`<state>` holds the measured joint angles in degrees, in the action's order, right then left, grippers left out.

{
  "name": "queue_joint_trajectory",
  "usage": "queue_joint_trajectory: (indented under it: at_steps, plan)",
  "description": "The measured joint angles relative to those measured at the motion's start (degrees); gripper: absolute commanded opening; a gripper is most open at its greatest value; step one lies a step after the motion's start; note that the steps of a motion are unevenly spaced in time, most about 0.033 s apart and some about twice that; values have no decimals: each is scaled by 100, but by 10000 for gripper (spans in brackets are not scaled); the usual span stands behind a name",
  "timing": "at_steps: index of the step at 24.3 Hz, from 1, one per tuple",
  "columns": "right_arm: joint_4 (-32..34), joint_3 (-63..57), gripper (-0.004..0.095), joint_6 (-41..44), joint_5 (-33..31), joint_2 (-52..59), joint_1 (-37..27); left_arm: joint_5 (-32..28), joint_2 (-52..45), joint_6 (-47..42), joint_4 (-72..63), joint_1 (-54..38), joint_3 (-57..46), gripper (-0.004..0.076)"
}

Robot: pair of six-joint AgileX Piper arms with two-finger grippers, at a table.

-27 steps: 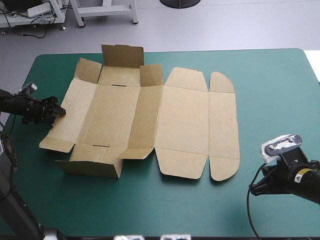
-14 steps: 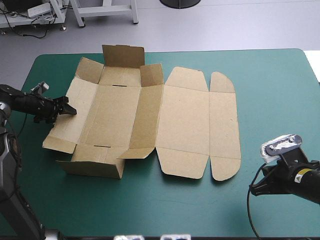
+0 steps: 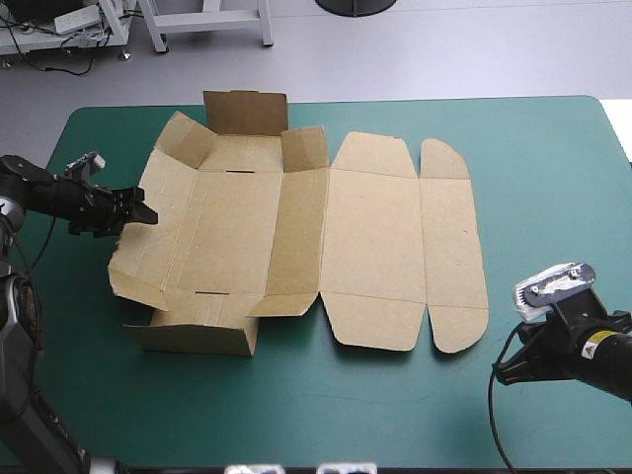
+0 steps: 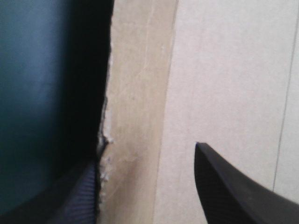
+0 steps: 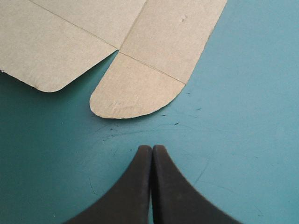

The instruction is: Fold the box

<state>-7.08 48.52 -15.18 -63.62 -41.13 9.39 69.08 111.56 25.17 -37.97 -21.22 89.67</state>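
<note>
One box [image 3: 370, 227] shifted right, left gripper [image 3: 146, 214] advanced, straddling its wall.

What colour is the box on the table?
The box is plain brown, clearest in the high view.

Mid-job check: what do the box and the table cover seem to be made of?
The box: brown board, matte, probably cardboard; its cut edge looks fibrous and frayed. The cover: a teal-green, smooth, faintly scuffed mat, perhaps rubber or vinyl.
</note>
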Motion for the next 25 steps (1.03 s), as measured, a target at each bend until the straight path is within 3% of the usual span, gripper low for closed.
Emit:
queue_joint_trajectory:
  at_steps: [8, 11, 13, 21, 23, 25]
  plan:
    - [0, 0, -25, -24, 25, 0, 0, 19, -40, 29, -31, 542, -113, 335]
    - [0, 0, -25, -24, 25, 0, 0, 13, -40, 29, 197, 628, -113, 195]
    - [0, 0, -25, -36, 25, 0, 0, 13, -25, 17, 297, 631, -113, 160]
    - [-16, 0, -25, -41, -89, 0, 0, 13, 169, -8, 355, 631, -113, 139]
    - [-21, 0, -25, -41, -89, 0, 0, 13, 176, 5, 360, 631, -113, 15]
    - [-55, 0, -25, -41, -93, 0, 0, 8, 176, 247, 312, 631, -113, -2]
